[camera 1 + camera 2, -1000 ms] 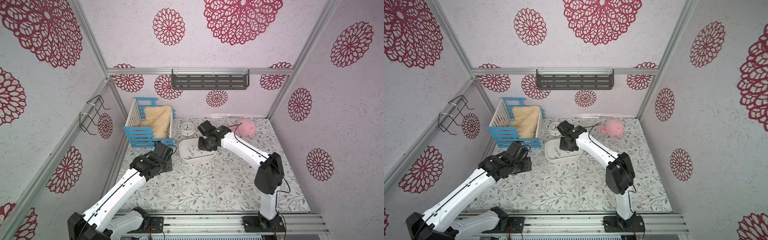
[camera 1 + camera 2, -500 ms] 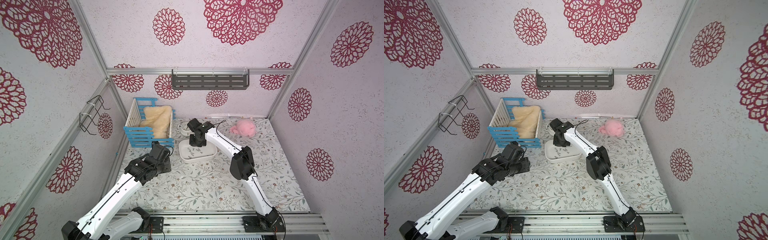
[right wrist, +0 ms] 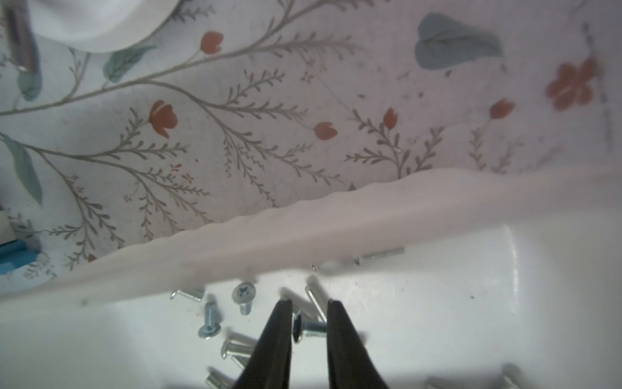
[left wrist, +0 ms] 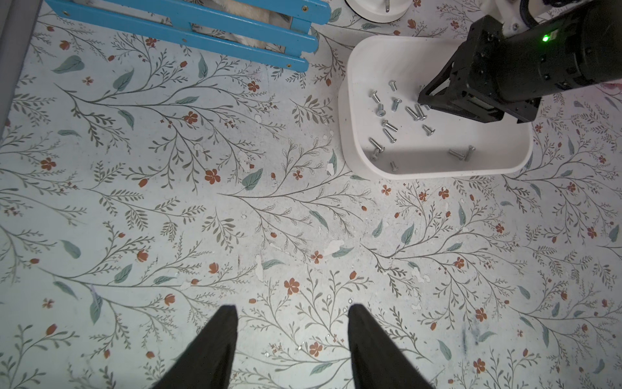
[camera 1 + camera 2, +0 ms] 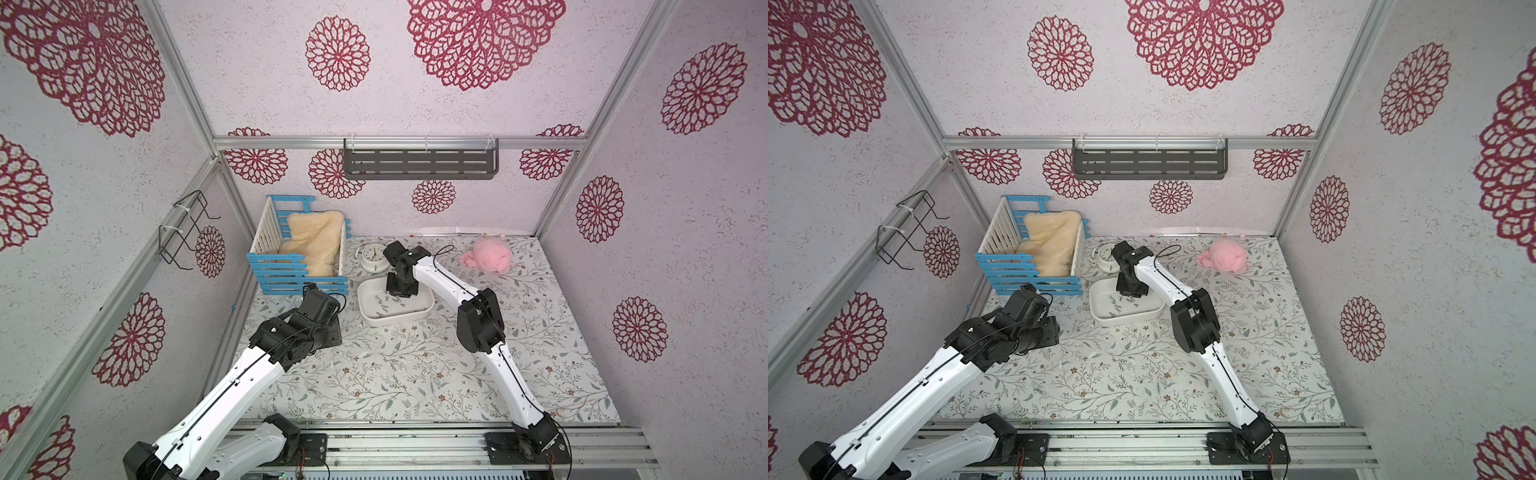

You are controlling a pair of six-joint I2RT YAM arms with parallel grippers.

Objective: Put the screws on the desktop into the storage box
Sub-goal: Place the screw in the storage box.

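Note:
The white storage box (image 5: 395, 322) (image 5: 1125, 320) (image 4: 437, 170) stands on the flowered desktop (image 5: 415, 365) behind its middle. Several silver screws (image 4: 390, 126) (image 3: 208, 320) (image 5: 384, 305) lie on its floor. My right gripper (image 3: 309, 303) (image 5: 400, 293) (image 5: 1130, 294) hangs low inside the box, jaws slightly parted. One screw (image 3: 311, 326) lies crosswise between the fingers; I cannot tell whether it touches them. My left gripper (image 4: 292, 306) (image 5: 328, 330) hovers open and empty over bare desktop, left of the box. In the left wrist view the desktop shows only print and chipped spots.
A blue-and-white crate (image 5: 299, 266) with cream fleece stands at the back left, close to the box. A round white clock (image 5: 372, 257) sits just behind the box. A pink plush (image 5: 488, 257) lies at the back right. A grey shelf (image 5: 419, 164) hangs on the back wall.
The right arm swung left and came down over the box, and its jaws have parted a little. The left arm stayed nearly in place.

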